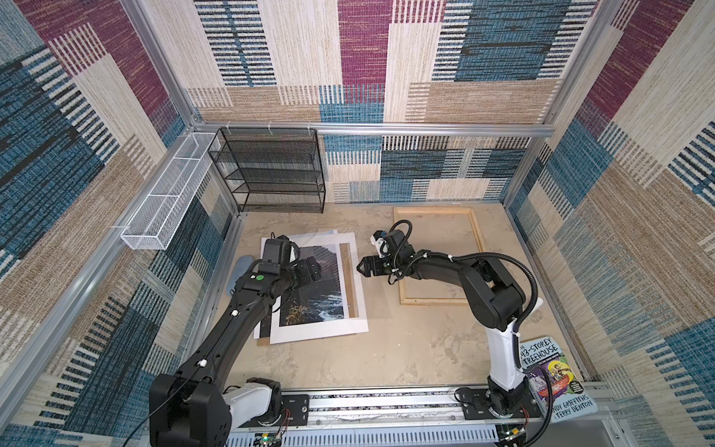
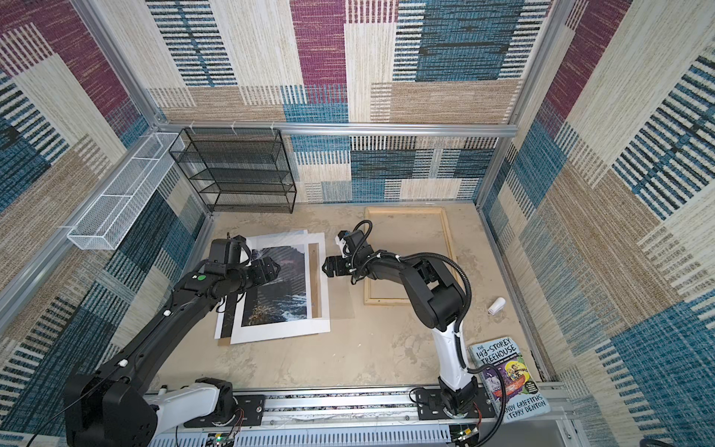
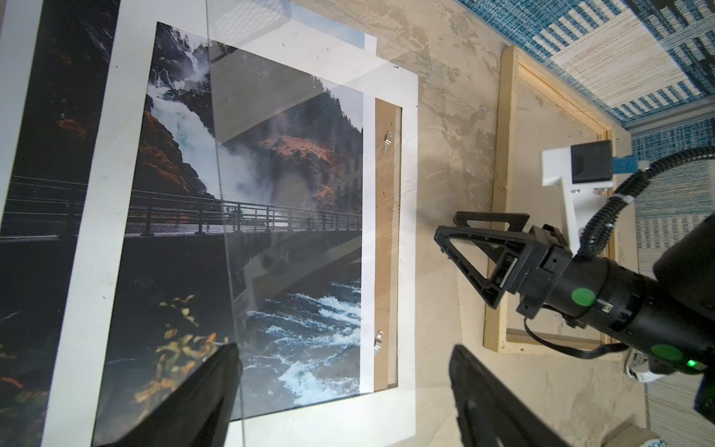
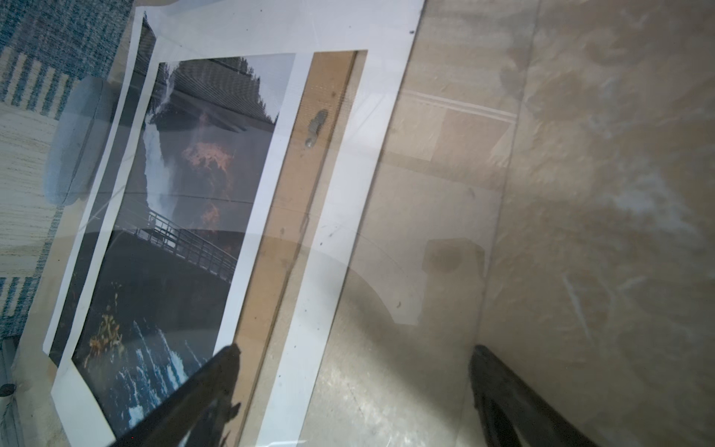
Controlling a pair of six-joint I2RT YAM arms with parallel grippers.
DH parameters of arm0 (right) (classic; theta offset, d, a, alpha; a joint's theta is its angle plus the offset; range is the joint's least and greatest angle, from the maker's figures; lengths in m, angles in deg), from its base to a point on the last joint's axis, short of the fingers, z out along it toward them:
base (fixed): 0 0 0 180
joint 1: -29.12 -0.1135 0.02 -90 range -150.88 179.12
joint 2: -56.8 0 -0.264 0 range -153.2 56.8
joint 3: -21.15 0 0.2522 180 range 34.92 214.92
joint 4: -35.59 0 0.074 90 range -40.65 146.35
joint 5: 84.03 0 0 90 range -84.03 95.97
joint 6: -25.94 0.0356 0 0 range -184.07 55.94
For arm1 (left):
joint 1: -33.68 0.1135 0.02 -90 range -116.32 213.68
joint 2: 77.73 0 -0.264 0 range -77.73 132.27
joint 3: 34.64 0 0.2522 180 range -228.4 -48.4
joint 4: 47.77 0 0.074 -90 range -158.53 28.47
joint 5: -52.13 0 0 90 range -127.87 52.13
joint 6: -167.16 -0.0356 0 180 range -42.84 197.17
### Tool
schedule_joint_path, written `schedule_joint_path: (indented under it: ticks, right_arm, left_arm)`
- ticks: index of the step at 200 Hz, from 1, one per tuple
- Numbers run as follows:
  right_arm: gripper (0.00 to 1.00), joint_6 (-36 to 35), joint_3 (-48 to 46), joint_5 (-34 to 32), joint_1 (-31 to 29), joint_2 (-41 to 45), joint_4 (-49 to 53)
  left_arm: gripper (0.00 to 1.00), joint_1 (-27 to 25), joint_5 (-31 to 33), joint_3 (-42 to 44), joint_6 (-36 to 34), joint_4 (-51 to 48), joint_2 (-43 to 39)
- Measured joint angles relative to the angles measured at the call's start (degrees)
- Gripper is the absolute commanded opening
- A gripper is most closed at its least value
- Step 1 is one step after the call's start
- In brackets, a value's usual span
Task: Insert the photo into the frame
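- Centre left in both top views, the photo point(image 1: 323, 303) lies flat on the counter point(image 1: 387, 367), its long axis running up the picture with a slight tilt; it sits beneath the white mat board point(image 1: 321, 333); a strip of brown backing board point(image 1: 351, 278) shows beside it through the mat's window; a clear sheet point(image 3: 294, 154) covers its right part.
- Directly above the photo hangs the left gripper point(image 1: 314, 269), jaws spread wide and holding nothing; this arm is the nearer one to the print.
- Right of the pile, the right gripper point(image 1: 363, 268) points left toward the mat's edge; its jaws are spread too, and empty; the photo lies to its left, the frame behind it to the right.
- Upper right of centre, the frame point(image 1: 433, 301) lies flat and empty, well apart from the photo, its long axis also running up the picture; I judge the print needs a rightward carry with hardly any turn, once the mat and sheet are off it.
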Motion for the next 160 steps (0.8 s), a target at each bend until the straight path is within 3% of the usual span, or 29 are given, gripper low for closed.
schedule_joint_path:
  ticks: [160]
  right_arm:
    - [0.94, 2.56, -5.66, 8.5, 1.95, 1.05, -8.68]
  left_arm:
    - [0.86, 0.52, -2.1, 1.11, 10.05, 4.94, -4.5]
